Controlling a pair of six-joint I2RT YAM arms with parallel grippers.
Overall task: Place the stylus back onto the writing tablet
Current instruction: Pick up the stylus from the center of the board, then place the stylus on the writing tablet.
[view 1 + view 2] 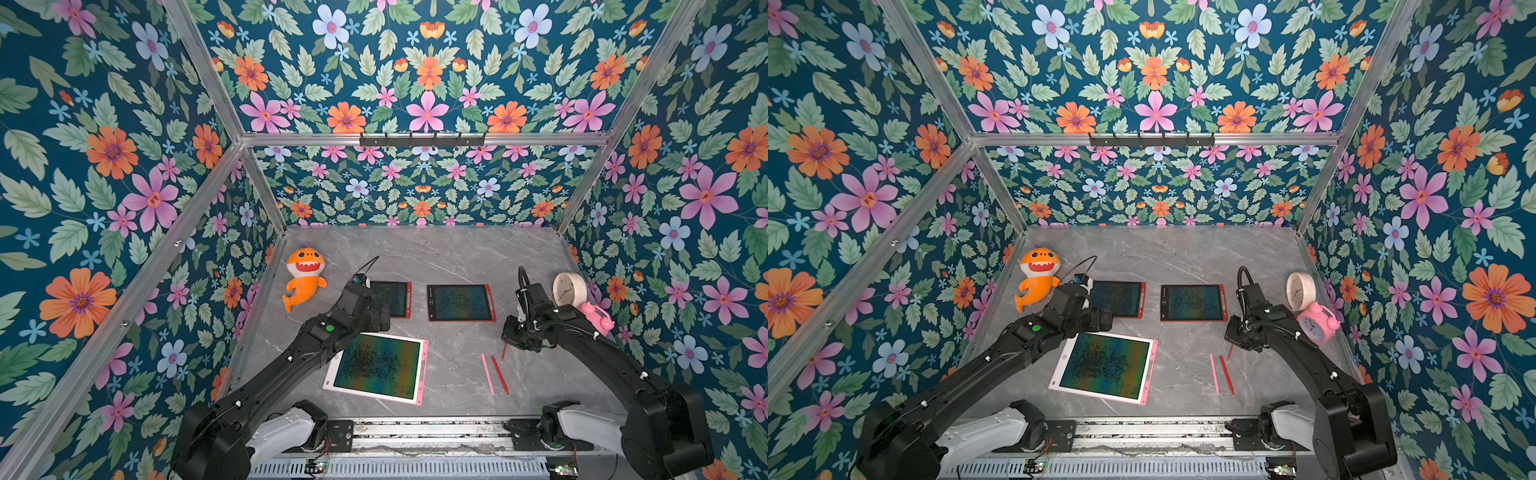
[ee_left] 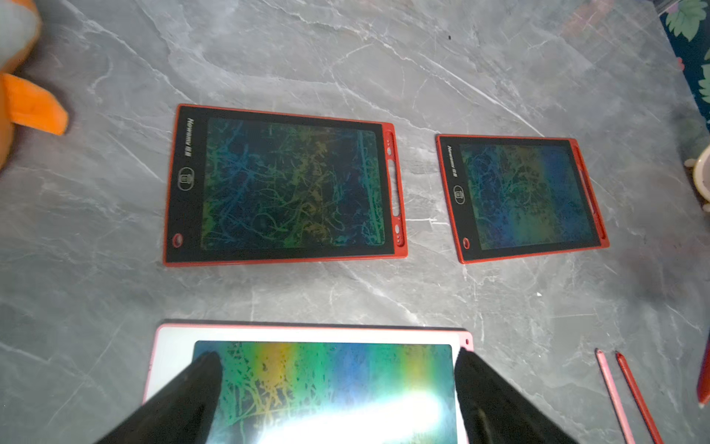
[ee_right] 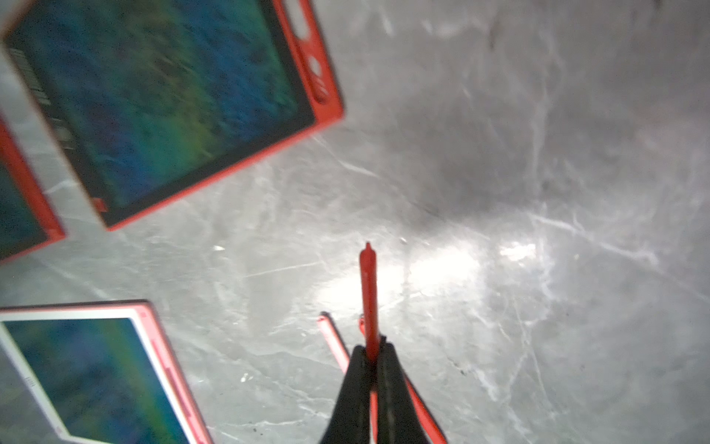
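Note:
My right gripper [image 3: 372, 355] is shut on a red stylus [image 3: 368, 292], whose tip sticks out past the fingertips above the table. In a top view this held stylus [image 1: 503, 352] hangs under the right gripper [image 1: 513, 341], just right of a pink stylus [image 1: 487, 373] and another red stylus [image 1: 500, 375] lying side by side. Three writing tablets lie flat: a red-framed one [image 1: 460, 303] at centre right, a second red-framed one [image 1: 392, 298] partly behind the left arm, and a pink-and-white one [image 1: 378, 366] in front. My left gripper [image 2: 338, 369] hovers open over the pink-and-white tablet's [image 2: 307, 333] far edge.
An orange shark plush [image 1: 305, 278] lies at the back left. A cream round clock [image 1: 568, 289] and a pink alarm clock [image 1: 598, 318] stand by the right wall. Floral walls close in the grey marble table [image 1: 436, 253] on three sides.

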